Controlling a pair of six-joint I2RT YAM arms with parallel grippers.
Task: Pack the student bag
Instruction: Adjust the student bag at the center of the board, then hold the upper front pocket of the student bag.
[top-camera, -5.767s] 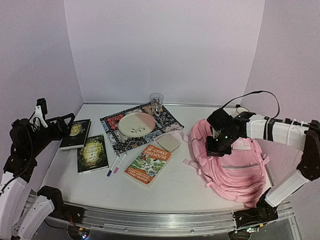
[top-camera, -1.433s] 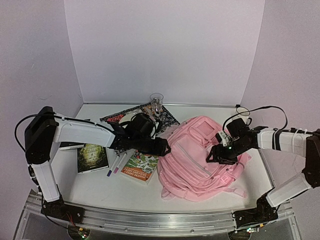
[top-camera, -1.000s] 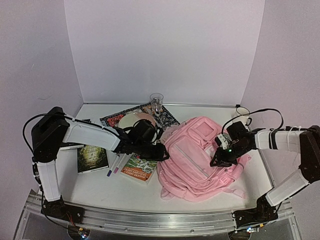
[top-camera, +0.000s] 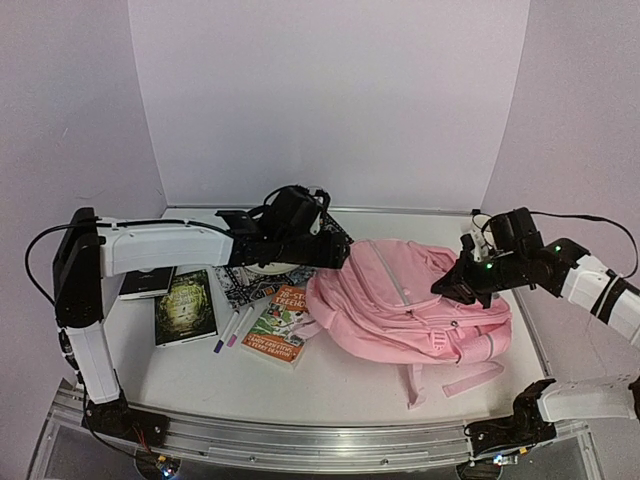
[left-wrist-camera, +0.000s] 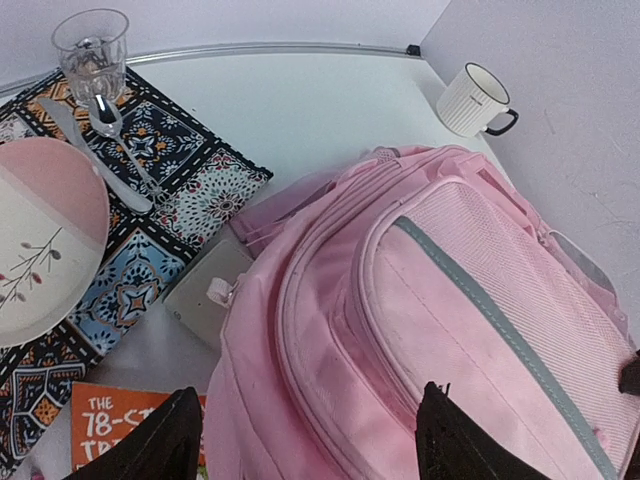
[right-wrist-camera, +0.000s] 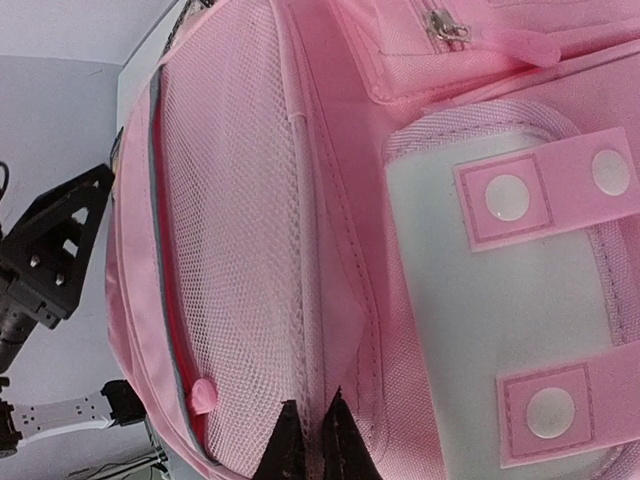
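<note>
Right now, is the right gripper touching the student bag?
Touching. The right wrist view shows the right gripper pinched shut on a fold of the student bag, pink fabric squeezed between its fingertips.

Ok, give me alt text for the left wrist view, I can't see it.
The pink student bag fills the lower right, between the open jaws of the left gripper. To its left, a patterned placemat holds a plate, cutlery and glass; a white mug stands behind.

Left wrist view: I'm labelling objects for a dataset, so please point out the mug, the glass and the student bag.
mug (left-wrist-camera: 468, 100): left wrist view, on its white side.
glass (left-wrist-camera: 90, 58): left wrist view, on its clear wall.
student bag (left-wrist-camera: 520, 270): left wrist view, on the pink mesh panel.
</note>
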